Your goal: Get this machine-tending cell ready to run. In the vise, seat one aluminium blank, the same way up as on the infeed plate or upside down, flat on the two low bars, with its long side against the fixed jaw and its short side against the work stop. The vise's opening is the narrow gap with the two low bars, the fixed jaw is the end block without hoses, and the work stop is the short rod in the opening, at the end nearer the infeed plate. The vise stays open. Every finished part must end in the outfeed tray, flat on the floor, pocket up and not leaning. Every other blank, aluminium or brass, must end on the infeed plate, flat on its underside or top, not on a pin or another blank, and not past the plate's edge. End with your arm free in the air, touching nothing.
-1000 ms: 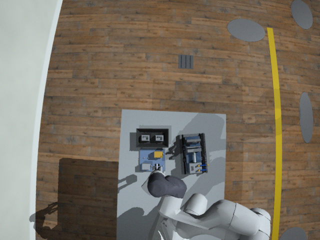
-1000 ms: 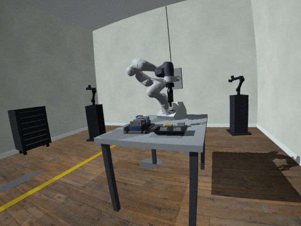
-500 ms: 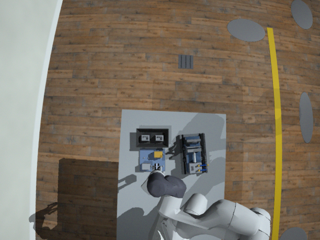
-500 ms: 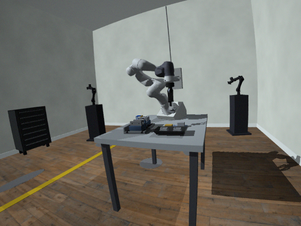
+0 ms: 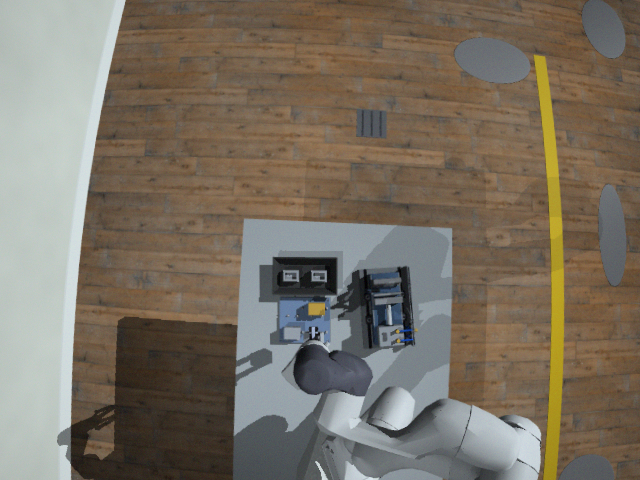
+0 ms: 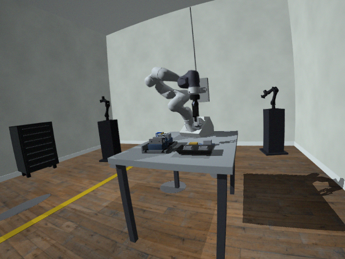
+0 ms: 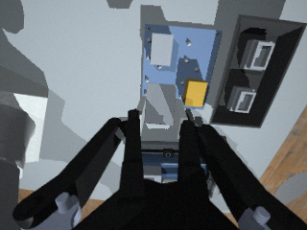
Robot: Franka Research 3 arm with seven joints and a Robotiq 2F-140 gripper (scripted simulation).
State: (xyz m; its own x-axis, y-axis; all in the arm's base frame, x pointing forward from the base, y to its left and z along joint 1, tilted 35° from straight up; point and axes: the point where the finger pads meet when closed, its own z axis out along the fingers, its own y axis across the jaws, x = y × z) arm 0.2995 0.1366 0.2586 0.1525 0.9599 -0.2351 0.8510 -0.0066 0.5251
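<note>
1. The pincer is closed on an aluminium blank, held high above the tabletop, over the near edge of the blue infeed plate.
2. Judged step: carry this blank to the vise, which sits off to one side of the pincer, well apart.
3. To do it well, I judge the blank should stay level and travel high enough to pass over the vise blocks. It should then descend straight into the narrow opening, slide its long side to the hose-free end block, and push its short end to the work stop before release.
4. In the wrist view the blank's long axis runs straight away from the pincer, between the fingers, which press its long sides.
5. Ahead of the pincer, a second aluminium blank and a brass blank lie flat on the plate.
6. Beyond these, to the side, two finished parts sit pocket up in the outfeed tray.
</note>
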